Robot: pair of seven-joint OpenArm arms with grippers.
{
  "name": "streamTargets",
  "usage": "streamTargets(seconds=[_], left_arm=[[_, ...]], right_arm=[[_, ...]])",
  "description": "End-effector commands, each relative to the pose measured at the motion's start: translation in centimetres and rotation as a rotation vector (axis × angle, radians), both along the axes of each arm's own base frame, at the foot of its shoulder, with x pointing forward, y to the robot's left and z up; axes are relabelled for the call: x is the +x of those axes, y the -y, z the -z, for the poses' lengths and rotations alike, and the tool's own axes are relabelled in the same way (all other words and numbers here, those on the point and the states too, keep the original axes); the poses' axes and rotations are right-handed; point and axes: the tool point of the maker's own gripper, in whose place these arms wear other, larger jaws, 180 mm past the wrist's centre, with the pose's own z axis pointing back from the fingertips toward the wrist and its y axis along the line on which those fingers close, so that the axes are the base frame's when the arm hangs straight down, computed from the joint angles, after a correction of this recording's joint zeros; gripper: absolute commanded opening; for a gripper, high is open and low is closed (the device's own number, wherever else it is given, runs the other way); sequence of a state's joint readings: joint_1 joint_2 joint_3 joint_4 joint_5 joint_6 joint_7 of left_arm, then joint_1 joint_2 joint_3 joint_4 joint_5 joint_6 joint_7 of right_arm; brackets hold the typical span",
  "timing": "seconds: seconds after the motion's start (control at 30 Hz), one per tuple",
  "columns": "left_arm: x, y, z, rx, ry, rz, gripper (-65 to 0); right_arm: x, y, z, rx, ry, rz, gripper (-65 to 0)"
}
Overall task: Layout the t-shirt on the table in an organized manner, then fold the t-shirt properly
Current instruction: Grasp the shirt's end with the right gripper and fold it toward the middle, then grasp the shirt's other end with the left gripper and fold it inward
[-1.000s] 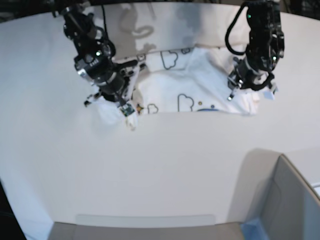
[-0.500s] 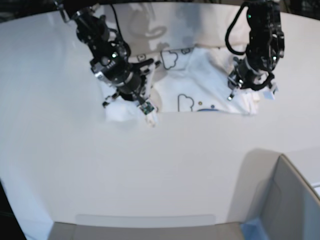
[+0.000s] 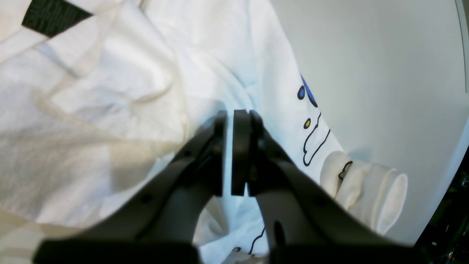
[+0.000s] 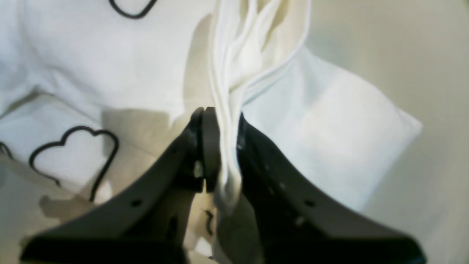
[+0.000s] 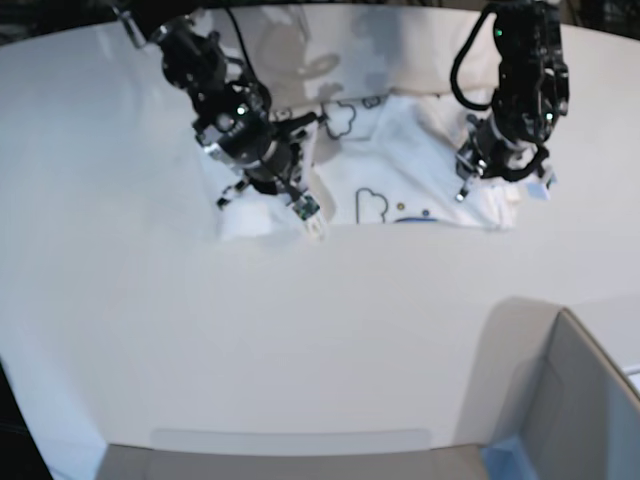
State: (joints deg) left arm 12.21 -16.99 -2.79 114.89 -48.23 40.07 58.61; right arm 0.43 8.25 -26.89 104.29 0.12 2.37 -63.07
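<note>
Right fingers (image 4: 220,146) clamp t-shirt (image 5: 400,165) fold | left fingers (image 3: 234,154) closed, gripping nothing | no legible writing

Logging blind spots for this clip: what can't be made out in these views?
- Base view: right gripper jaws and grip, hidden by its own wrist.
- Base view: t-shirt print, mostly folded under; blue lettering cut off at the front fold.
- Left wrist view: the part of the shirt behind the shut left gripper, hidden by its fingers.
- Right wrist view: which shirt part the right gripper clamps; bunched folds, blurred.
</note>
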Motion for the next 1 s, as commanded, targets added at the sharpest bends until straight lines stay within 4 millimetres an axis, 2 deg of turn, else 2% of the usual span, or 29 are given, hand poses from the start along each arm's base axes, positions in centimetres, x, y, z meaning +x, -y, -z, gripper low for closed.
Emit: streamTargets(seconds=[0.0, 0.13, 0.23, 0.37, 0.5, 0.6, 0.7, 0.83, 0.97], left_arm=[[0.5, -0.3, -0.8, 0.008, 0.027, 0.000, -62.3], [0.5, -0.3, -0.8, 0.008, 0.027, 0.000, -62.3], [0.5, -0.3, -0.7, 0.008, 0.025, 0.000, -62.3], [0.4, -0.3, -0.7, 0.009, 0.025, -0.001, -62.3], [0.4, -0.3, -0.7, 0.009, 0.026, -0.002, -62.3], [0.5, -0.3, -0.7, 0.007, 0.027, -0.003, -62.2], [0.4, -0.1, -0.7, 0.002, 0.023, 0.001, -59.2], [0.3, 0.2, -0.7, -0.003, 0.022, 0.012, -50.4], [0.5, 0.1, -0.9, 0.000, 0.028, 0.010, -44.4]], right_arm=[[0.5, -0.9, -1.1, 0.030, 0.035, -0.015, -56.4], [0.2, -1.3, -1.2, 0.037, 0.035, -0.027, -40.0], [0.4, -1.8, -1.8, 0.050, 0.054, -0.036, -33.9], [-0.1, -3.5, -3.9, 0.091, 0.102, -0.093, -33.1], [-0.9, -6.0, -7.8, 0.202, 0.216, -0.162, -33.1], [-0.9, -6.2, -9.1, 0.253, 0.260, -0.154, -33.1], [0.5, -3.5, -8.7, 0.242, 0.257, -0.056, -33.1], [2.3, 1.5, -7.8, 0.210, 0.252, 0.113, -33.1], [2.5, 5.8, -5.7, 0.152, 0.211, 0.225, -33.1]])
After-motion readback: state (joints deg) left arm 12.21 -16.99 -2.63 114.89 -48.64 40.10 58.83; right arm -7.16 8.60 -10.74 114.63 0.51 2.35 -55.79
